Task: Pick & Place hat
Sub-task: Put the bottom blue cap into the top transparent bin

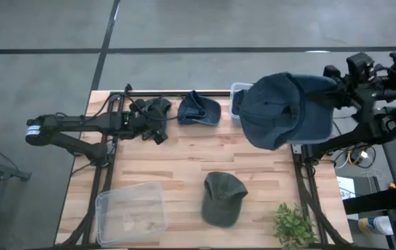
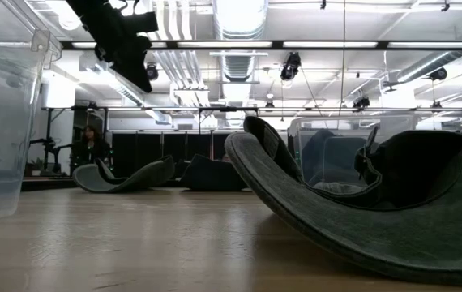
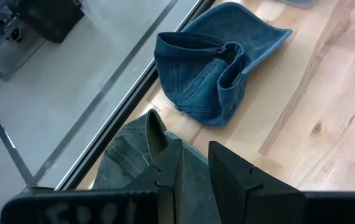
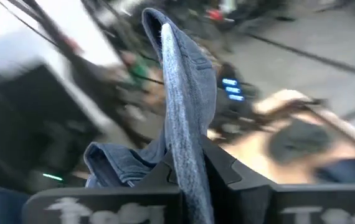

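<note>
We see the right hand [image 4: 187,165] closed on a dark blue hat [image 1: 285,107], holding it up over the clear bin [image 1: 238,89] at the surface's [image 1: 184,160] back right. The left hand [image 3: 193,171] hovers just above a grey-green hat [image 1: 153,107] at the back edge, fingers slightly apart, gripping nothing. A blue hat [image 1: 199,110] lies beside it, and an olive hat [image 1: 222,198] sits nearer the front.

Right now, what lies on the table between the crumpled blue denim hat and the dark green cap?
In the high view, only bare light wood table separates the crumpled blue denim hat from the dark green cap.
</note>
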Motion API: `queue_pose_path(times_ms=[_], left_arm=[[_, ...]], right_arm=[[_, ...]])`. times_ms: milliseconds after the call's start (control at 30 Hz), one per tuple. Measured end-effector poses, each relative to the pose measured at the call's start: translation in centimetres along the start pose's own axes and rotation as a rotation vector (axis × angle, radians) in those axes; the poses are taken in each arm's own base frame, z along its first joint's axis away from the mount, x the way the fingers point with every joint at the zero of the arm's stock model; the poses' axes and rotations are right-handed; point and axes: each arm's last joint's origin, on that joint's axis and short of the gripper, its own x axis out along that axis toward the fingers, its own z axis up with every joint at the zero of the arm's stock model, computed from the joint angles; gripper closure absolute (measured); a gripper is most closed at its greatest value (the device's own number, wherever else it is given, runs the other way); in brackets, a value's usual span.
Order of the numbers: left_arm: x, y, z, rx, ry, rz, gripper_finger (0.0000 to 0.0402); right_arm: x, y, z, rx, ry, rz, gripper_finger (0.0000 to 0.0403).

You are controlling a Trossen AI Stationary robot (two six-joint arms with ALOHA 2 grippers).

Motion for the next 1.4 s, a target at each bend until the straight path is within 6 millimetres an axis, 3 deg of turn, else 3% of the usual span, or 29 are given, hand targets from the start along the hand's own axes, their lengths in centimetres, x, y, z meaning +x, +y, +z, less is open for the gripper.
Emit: queue_pose_path(times_ms=[67, 233, 633, 867, 1167, 1400], left_arm=[[0.0, 0.0, 0.0, -0.003, 0.000, 0.000, 0.0333], [0.0, 0.0, 0.0, -0.003, 0.001, -0.003, 0.0333], [0.0, 0.0, 0.0, -0.005, 0.001, -0.002, 0.0333], [0.0, 0.0, 0.0, -0.009, 0.001, -0.002, 0.0333], [0.0, 0.0, 0.0, -0.013, -0.005, -0.001, 0.0333], [0.0, 0.0, 0.0, -0.013, -0.005, -0.002, 0.0333]], right_arm=[[0.5, -0.8, -0.7, -0.075, 0.059, -0.132, 0.0393], [4.3, -2.8, -2.5, -0.295, 0.223, -0.474, 0.0392], [12.5, -6.7, -6.6, -0.726, 0.526, -0.879, 0.0391], [15.2, -8.6, -9.1, -0.900, 0.664, -1.048, 0.0390], [16.1, -9.3, -10.0, -0.964, 0.704, -1.083, 0.0390], [13.7, -8.7, -8.8, -0.833, 0.561, -1.045, 0.0391]])
